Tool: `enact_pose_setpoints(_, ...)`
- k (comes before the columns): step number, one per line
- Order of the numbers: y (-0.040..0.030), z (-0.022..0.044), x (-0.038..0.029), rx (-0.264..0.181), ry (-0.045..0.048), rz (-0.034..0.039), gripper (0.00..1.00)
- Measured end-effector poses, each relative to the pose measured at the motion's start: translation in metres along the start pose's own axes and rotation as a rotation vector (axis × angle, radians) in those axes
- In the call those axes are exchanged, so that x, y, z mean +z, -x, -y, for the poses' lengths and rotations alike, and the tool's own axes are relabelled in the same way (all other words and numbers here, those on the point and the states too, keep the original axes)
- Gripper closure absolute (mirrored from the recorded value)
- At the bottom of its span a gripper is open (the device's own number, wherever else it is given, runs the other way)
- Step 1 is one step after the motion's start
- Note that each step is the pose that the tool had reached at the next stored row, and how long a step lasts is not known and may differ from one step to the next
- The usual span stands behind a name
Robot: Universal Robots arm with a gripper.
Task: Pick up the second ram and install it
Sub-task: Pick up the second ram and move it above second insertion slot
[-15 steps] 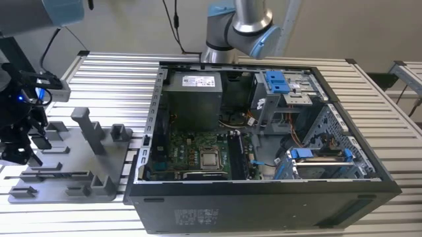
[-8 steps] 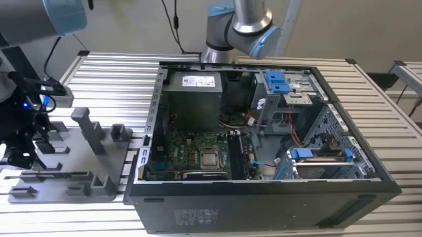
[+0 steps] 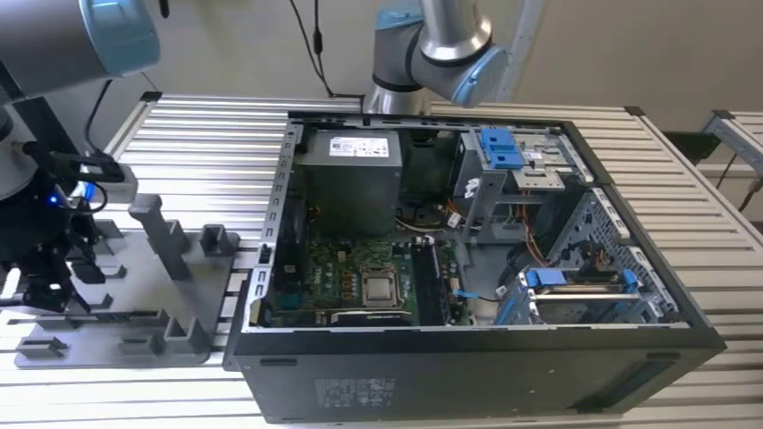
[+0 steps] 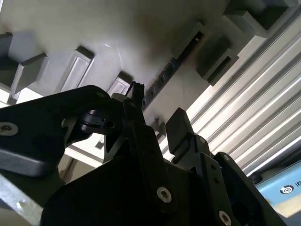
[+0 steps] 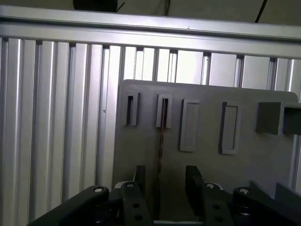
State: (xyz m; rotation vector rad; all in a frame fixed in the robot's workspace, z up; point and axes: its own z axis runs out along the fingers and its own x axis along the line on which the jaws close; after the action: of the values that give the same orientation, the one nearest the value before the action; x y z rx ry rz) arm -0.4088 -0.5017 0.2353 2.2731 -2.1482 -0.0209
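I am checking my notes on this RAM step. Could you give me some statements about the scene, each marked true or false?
1. The claw is over the grey holder. True.
2. The claw is shut on the second ram. False: it is open, with one finger on each side of the stick and a gap on both sides.
3. The second ram stands on edge in the grey holder. True.
4. The computer case is closed. False: its side is open and the motherboard shows.
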Motion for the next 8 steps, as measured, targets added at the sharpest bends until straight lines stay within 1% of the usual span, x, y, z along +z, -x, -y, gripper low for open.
enact_pose_setpoints(3, 0.0, 0.0001, 0.0044, 0.0, 0.0002, -0.0031, 0.52)
enact_pose_setpoints(8, 0.0, 0.0, 0.0105, 0.0, -0.0008, -0.0043, 0.52)
